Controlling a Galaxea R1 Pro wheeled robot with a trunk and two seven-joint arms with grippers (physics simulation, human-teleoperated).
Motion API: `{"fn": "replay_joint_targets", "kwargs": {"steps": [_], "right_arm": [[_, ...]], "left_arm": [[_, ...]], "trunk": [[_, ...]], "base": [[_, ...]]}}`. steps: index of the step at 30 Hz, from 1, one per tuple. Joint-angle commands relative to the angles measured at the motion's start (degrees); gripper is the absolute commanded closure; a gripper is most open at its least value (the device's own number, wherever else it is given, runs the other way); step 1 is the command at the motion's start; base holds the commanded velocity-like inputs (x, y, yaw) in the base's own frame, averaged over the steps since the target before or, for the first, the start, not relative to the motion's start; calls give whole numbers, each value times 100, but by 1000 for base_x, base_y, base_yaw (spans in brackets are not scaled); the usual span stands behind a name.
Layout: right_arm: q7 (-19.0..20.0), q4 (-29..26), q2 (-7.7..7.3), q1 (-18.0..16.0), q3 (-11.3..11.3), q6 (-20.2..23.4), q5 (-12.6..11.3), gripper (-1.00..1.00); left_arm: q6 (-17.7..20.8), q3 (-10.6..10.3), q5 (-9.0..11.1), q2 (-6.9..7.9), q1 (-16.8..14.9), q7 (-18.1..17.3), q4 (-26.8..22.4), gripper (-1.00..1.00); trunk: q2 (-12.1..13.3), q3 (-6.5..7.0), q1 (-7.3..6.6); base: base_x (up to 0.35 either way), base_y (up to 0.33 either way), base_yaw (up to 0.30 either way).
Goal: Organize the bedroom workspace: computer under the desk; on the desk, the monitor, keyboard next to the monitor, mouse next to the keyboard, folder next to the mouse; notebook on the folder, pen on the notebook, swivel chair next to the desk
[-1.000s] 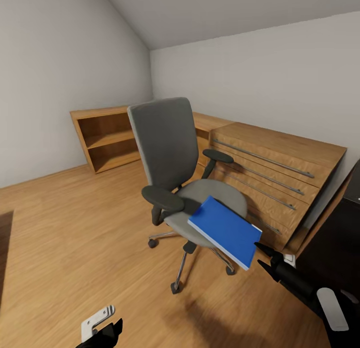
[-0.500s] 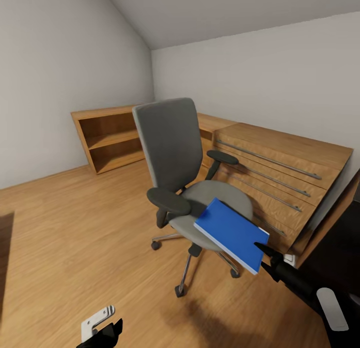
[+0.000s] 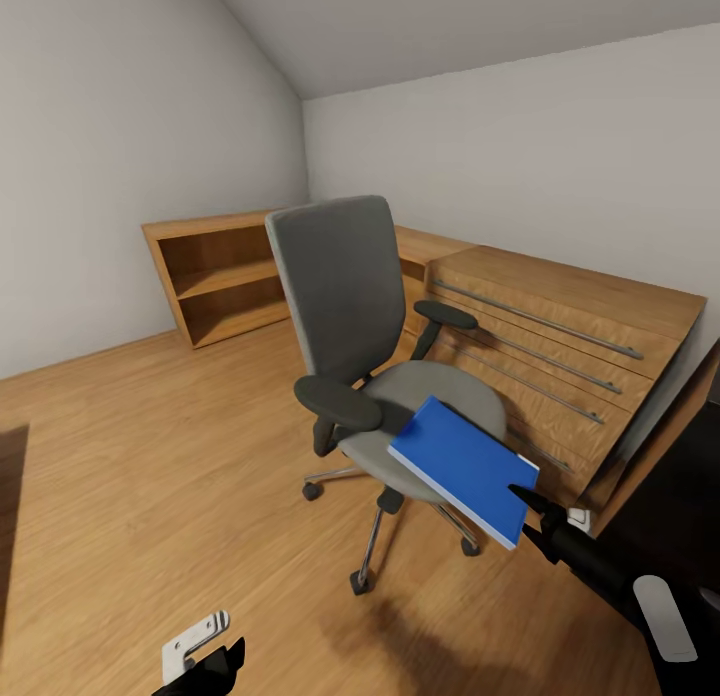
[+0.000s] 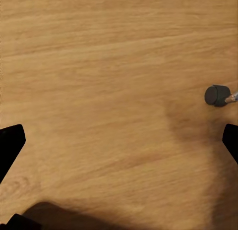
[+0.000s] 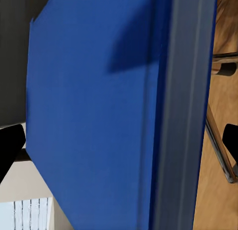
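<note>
The grey swivel chair (image 3: 340, 286) stands in the middle of the wooden floor, with its back toward the wall cabinets. The bright blue folder (image 3: 460, 466) lies tilted on the seat's front edge and overhangs it toward my right gripper (image 3: 522, 511). That gripper is open, its two black fingers spread on either side of the folder's (image 5: 94, 101) near edge. My left gripper (image 3: 200, 666) hangs low over the floor, open and holding nothing. One chair castor (image 4: 217, 95) shows beyond it. A part of the glossy black desk (image 3: 690, 476) shows at the right edge.
A light wooden drawer cabinet (image 3: 540, 356) runs along the wall right behind the chair. An open wooden shelf unit (image 3: 215, 276) stands in the far corner. Bare wood floor (image 3: 150, 456) spreads to the left of the chair.
The view of the room, chair and folder slid slightly right between the oldest frame and the middle one, so the camera moved. Chair and folder keep their places relative to each other, but not to the grippers.
</note>
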Motion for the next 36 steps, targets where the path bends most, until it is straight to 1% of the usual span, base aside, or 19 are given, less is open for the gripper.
{"fn": "replay_joint_targets", "kwargs": {"steps": [1,3,6,27,33,36], "right_arm": [[17,1,1,-4,-13,35,5,-100],[17,1,5,-4,-13,35,5,-100],[17,1,6,-4,-13,35,5,-100],[17,1,9,-4,-13,35,5,-100],[17,1,10,-4,-13,35,5,-100],[17,1,10,-4,-13,35,5,-100]], "left_arm": [[7,-3,60,0,0,55,-10,-100],[3,1,61,-4,0,69,-10,-100],[-4,-1,61,-8,0,78,-10,-100],[8,9,83,-2,0,50,-12,-100],[9,9,86,-7,0,60,-16,-100],[8,6,87,-8,0,63,-13,-100]], "trunk": [[-2,-4,-1],[-2,-4,-1],[-122,-58,65],[-122,-58,65],[-363,-166,197],[-363,-166,197]], "base": [[0,0,0],[0,0,0],[0,0,0],[0,0,0],[0,0,0],[0,0,0]]}}
